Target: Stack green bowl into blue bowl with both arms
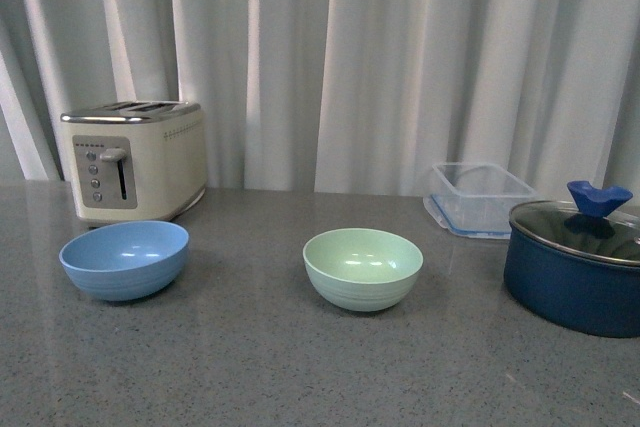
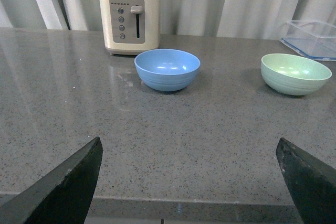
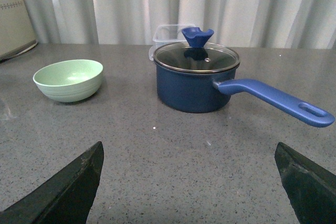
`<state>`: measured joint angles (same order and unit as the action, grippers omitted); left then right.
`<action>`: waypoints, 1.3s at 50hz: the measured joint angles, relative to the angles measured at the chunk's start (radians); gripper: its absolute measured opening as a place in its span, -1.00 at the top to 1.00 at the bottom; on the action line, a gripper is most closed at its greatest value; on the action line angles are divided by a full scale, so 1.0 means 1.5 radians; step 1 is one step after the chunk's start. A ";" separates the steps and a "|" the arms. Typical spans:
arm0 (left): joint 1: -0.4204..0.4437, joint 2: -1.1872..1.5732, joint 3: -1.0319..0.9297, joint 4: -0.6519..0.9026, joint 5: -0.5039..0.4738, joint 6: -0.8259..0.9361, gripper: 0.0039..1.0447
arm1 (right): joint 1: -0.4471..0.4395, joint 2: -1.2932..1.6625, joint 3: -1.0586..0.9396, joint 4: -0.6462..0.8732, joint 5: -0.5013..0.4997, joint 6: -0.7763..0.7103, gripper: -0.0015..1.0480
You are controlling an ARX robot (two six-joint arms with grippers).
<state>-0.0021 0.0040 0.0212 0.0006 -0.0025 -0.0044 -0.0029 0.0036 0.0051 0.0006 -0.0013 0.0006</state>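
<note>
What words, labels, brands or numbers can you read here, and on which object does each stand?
None can be read.
The toaster has tiny marks on its control panel, too small and blurred to read.
The green bowl, blue bowl, pot and container show no lettering.

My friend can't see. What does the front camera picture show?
A blue bowl and a green bowl sit apart, both empty, on a grey counter. A cream toaster stands behind the blue bowl; a clear box and a lidded navy pot are at the right, with white curtains behind.
</note>
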 joint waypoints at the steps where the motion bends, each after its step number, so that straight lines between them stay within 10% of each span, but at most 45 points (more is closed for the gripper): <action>1: 0.000 0.000 0.000 0.000 0.000 0.000 -0.87 | 0.000 0.000 0.000 0.000 0.000 0.000 -0.81; 18: 0.000 0.000 0.000 0.000 0.000 0.000 -0.87 | 0.000 0.000 0.000 0.000 0.000 0.000 -0.81; 26: -0.023 0.230 0.116 -0.220 -0.182 -0.125 -0.87 | 0.000 0.000 0.000 0.000 0.000 0.000 -0.81; 65: 0.098 0.956 0.582 0.016 -0.106 -0.094 -0.87 | 0.000 0.000 0.000 0.000 0.000 0.000 -0.81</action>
<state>0.1444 1.4387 0.8944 0.0250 -0.1619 -0.1452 -0.0029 0.0036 0.0051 0.0006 -0.0013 0.0006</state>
